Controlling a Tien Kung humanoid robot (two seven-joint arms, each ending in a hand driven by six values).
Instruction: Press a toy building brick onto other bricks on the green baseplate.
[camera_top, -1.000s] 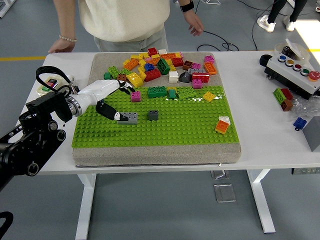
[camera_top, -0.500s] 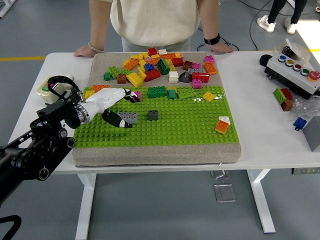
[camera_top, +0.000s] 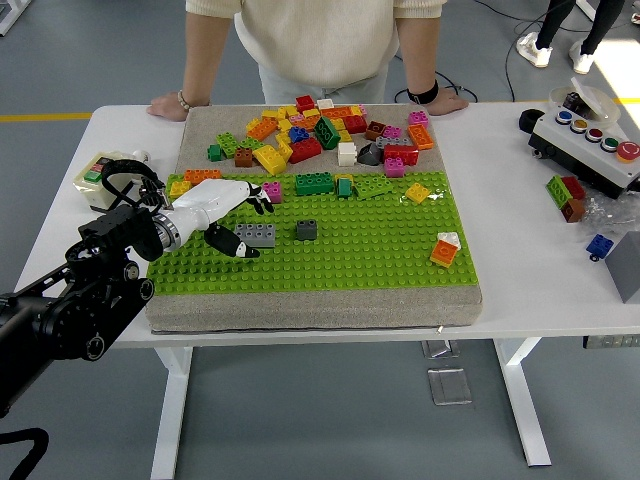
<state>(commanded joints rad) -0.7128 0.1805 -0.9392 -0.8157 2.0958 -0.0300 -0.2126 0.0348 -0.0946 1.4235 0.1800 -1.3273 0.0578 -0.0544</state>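
The green baseplate (camera_top: 330, 260) lies on a grey pad. A flat grey brick (camera_top: 259, 235) sits on its left part, and a small dark grey brick (camera_top: 306, 230) stands just to the right. My left hand (camera_top: 247, 228), white with black fingertips, reaches in from the left. Its fingers (camera_top: 262, 203) spread above the grey brick and its thumb (camera_top: 243, 250) rests by the brick's left front corner, gripping nothing. Along the plate's back edge are a green brick (camera_top: 314, 184), a pink brick (camera_top: 272, 192) and a yellow brick (camera_top: 418, 192). My right arm is out of view.
Loose bricks (camera_top: 320, 130) are heaped on the pad behind the plate. An orange and white brick (camera_top: 445, 250) sits at the plate's right. A person leans with a hand (camera_top: 165, 105) and the other hand (camera_top: 445, 100) on the far edge. A button box (camera_top: 590, 135) stands at right.
My left arm has moved down, its thumb sliding off the grey brick's left end. The person's hands came down onto the table's far edge. The grey brick stayed put.
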